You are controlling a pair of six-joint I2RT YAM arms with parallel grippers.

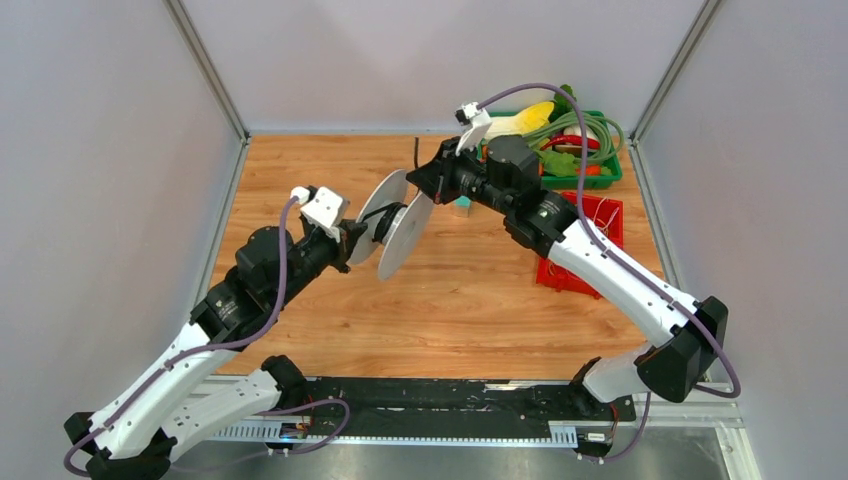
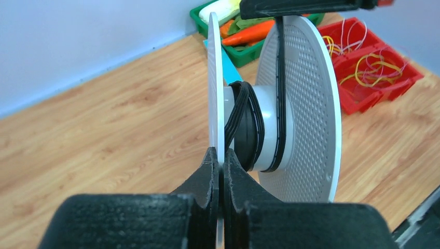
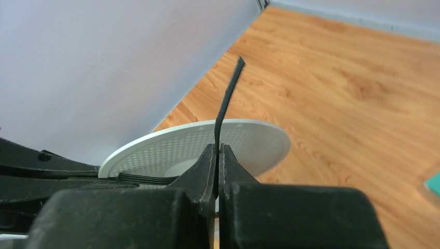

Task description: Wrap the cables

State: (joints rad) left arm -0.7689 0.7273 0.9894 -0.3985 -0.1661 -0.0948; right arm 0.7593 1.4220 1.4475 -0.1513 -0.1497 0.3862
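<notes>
A pale-walled cell encloses a wood-grain table [image 1: 470, 310], with a green bin [image 1: 612, 180] of toy vegetables and a red tray [image 1: 608, 212] of loose wires pushed to the far right corner. Held in the air above the middle of the table is a white plastic spool [image 1: 400, 225]. The left gripper [image 2: 219, 162] is clamped edge-on over the rim of its near flange, jaws pressed flat against the thin disc. The black cable [image 2: 280, 104] has several turns bunched on the hub against that near flange. One strand crosses the hub and climbs the inner face of the perforated far flange to the right gripper [image 3: 218, 151]. That gripper sits just above the spool's rim and is pinched tight on the cord, leaving a short free tail [image 3: 229, 91] poking up past the fingertips. The cord looks light, limp and fairly smooth, so it should bend round the hub readily, but it will probably slacken and spill off the moment tension drops. The turns are already lopsided. The best hold is likely close to the free end, as here, keeping the strand taut between the flanges. The spool itself seems light but thin-walled, so a rim grip may let it pivot.
</notes>
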